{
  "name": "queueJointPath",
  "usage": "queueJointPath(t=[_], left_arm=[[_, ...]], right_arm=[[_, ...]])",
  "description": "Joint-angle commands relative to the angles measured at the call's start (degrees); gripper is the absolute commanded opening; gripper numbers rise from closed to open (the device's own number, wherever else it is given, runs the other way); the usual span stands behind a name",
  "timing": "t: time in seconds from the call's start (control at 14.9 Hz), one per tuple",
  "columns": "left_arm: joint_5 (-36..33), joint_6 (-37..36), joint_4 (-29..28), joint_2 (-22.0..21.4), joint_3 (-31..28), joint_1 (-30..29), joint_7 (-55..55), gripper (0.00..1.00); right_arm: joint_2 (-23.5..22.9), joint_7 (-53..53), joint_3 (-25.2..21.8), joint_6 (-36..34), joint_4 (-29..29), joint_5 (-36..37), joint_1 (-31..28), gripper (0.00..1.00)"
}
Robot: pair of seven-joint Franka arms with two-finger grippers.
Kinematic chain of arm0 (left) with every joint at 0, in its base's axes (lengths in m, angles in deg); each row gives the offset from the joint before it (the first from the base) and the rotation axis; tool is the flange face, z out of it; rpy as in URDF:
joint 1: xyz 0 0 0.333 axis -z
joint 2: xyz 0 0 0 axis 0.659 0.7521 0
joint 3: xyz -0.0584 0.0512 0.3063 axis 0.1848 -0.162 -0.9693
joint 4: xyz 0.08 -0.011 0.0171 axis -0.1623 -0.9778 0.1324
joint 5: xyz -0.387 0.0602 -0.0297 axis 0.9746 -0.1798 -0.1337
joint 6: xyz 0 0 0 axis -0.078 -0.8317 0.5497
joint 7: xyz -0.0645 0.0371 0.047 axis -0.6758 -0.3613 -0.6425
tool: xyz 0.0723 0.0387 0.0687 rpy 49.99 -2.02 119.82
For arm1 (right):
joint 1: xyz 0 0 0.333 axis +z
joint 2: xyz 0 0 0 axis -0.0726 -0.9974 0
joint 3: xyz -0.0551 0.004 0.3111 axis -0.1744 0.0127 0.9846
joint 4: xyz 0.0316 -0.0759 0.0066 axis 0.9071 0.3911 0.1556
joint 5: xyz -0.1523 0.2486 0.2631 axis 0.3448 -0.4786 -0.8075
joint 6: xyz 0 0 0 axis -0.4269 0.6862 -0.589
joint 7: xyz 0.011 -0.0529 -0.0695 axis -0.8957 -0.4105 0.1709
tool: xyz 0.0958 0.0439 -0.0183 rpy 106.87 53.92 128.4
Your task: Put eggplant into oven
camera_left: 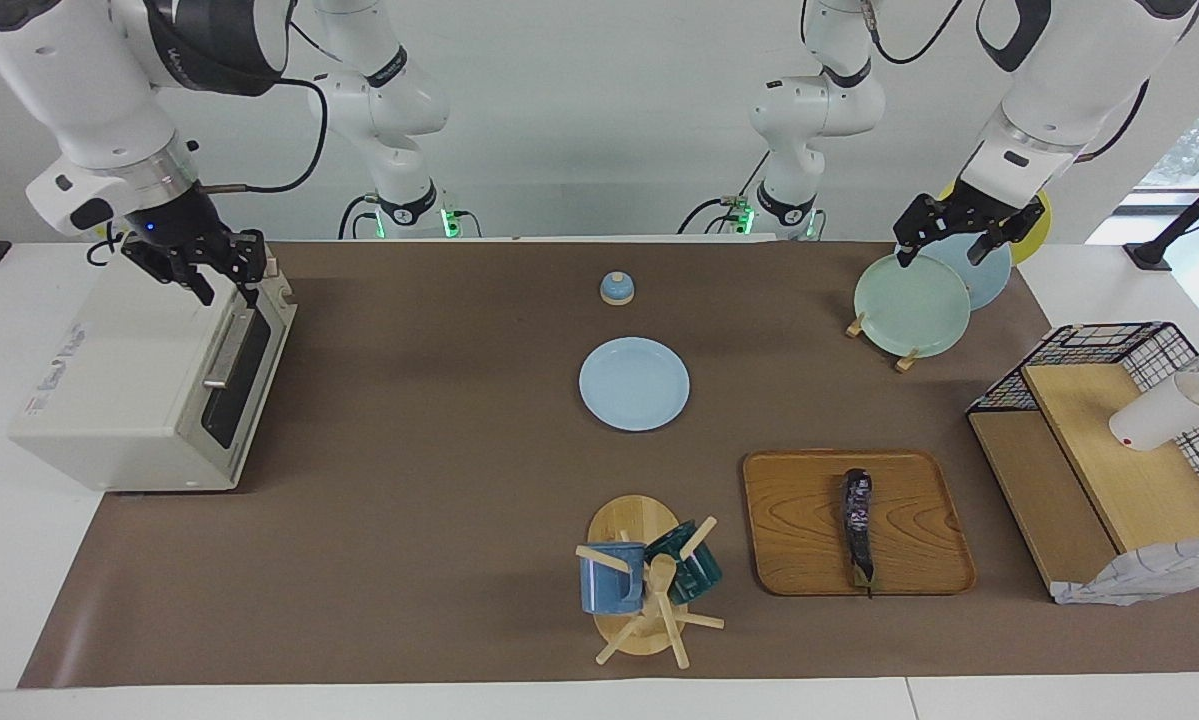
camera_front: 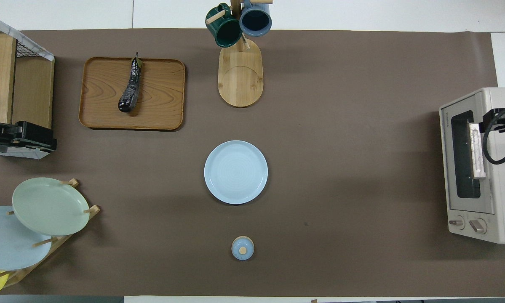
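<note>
A: Oven [camera_left: 149, 385]?
B: At the right arm's end of the table, door up and closed. Right gripper [camera_left: 221, 283] is over its top front edge by the handle; the fingers are open, tips apart; can't tell just how wide they stand or whether they're moving.
A: Tray [camera_left: 799, 520]?
B: Toward the left arm's end, far from the robots.
A: Eggplant [camera_left: 857, 525]?
B: Lying on that tray, untouched.
A: Left gripper [camera_left: 944, 245]?
B: Waiting beside the plate rack [camera_left: 909, 305], fingers spread wide, nothing in them.
</note>
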Motion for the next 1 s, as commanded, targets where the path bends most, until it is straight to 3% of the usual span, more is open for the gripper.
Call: queueJointPath(t=[0.0, 0.4, 0.94], left_arm=[[-0.57, 0.25, -1.42, -1.15, 0.43, -0.55, -0.72, 1.0], [2.23, 8.23, -2.03, 3.86, 0.51, 0.15, -0.72, 1.0], [1.62, 22.03, -0.45, 18.0, 0.6, 2.79, -2.04, 1.0]], right_arm=[[3.31, 0.2, 0.09, 5.71, 9.98, 0.54, -0.77, 0.0], [1.99, -0.06, 0.09, 8.0, 14.74, 8.88, -2.09, 0.0], [2.25, -0.15, 0.18, 14.5, 19.92, 10.39, -2.53, 0.0]])
